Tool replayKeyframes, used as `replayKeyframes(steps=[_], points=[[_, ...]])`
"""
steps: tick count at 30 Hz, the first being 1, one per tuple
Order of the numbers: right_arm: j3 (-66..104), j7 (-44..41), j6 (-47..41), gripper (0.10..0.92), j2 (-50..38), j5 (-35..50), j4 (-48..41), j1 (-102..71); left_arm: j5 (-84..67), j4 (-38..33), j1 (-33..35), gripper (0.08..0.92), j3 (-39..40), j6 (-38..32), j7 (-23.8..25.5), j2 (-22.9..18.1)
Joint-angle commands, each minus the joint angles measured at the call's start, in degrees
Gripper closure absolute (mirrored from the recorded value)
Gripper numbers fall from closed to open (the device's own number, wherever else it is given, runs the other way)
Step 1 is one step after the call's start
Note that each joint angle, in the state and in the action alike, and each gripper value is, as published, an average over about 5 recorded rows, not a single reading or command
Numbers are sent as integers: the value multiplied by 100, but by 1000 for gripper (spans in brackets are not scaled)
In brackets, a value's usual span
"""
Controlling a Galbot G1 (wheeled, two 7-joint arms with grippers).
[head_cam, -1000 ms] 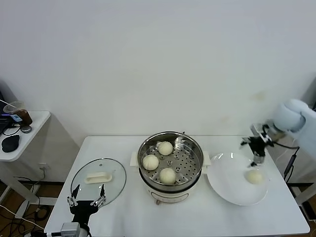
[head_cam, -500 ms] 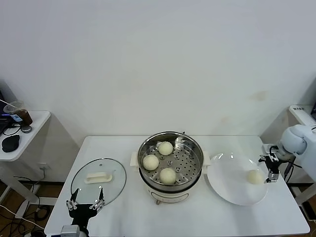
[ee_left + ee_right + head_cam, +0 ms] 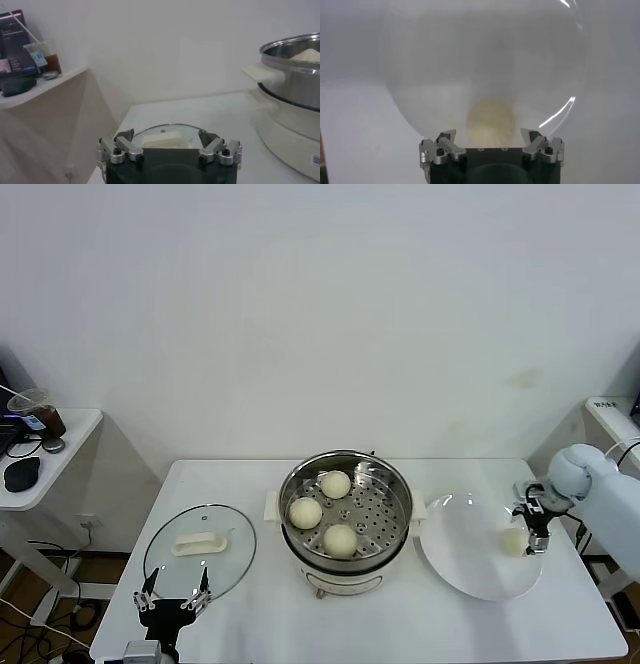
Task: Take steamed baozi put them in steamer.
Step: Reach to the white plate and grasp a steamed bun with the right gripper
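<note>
The steamer stands mid-table with three baozi on its perforated tray: one at the back, one at the left, one at the front. A fourth baozi lies on the white plate at the right; it also shows in the right wrist view. My right gripper is open, right at this baozi on its right side, the bun not yet between the spread fingers. My left gripper is open and parked well above the table at the front left.
A round glass lid with a white handle lies on the table left of the steamer, just beyond my left gripper; it also shows in the left wrist view. A side table with small items stands at far left.
My right gripper has come down from above the plate's far right rim and moved in to the baozi on the plate. The left arm has barely moved.
</note>
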Motion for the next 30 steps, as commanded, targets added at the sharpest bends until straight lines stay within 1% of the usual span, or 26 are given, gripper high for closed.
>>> replayKeyframes(steps=[1, 12, 27, 30], points=[[12, -4, 115, 203, 366, -300, -345, 0, -4, 25, 2, 177, 3, 4, 1, 2], [25, -194, 179, 203, 345, -702, -400, 5, -7, 26, -49, 177, 8, 27, 15, -5], [59, 40, 128, 203, 440, -676, -498, -79, -7, 61, -72, 177, 3, 31, 13, -6], [60, 74, 110, 218, 449, -651, -502, -80, -6, 66, -79, 177, 9, 31, 12, -8]])
